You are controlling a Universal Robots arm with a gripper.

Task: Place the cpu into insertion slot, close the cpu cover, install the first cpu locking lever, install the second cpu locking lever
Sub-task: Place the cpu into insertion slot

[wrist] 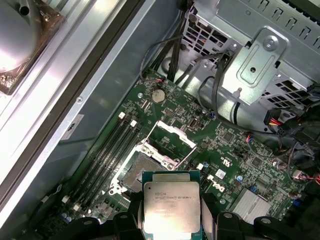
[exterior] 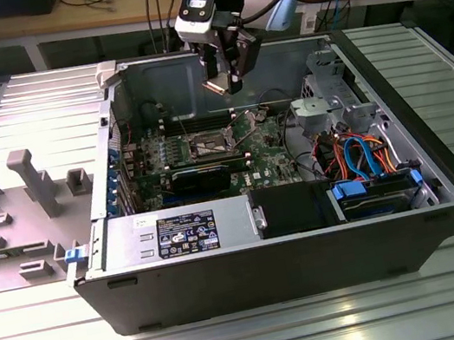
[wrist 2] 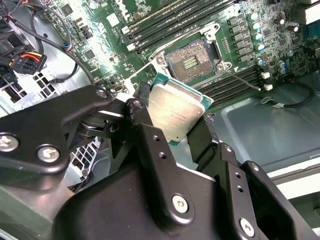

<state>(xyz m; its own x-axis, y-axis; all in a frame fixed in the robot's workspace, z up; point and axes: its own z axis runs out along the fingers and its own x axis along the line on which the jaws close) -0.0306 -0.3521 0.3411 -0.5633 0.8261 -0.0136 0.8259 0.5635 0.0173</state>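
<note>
Exterior view: at upper centre the claw hovers above the motherboard, pinching the cpu by opposite edges, clear of the insertion slot. It is best levelled and corner-matched before lowering.

Black metal gripper clamping the flat, square, silvery-grey cpu by two opposite edges.
The chip hangs clear of the green circuit board. The square, dark-centred, grey-rimmed insertion slot lies uncovered just beyond it, between long black memory slots.
</note>
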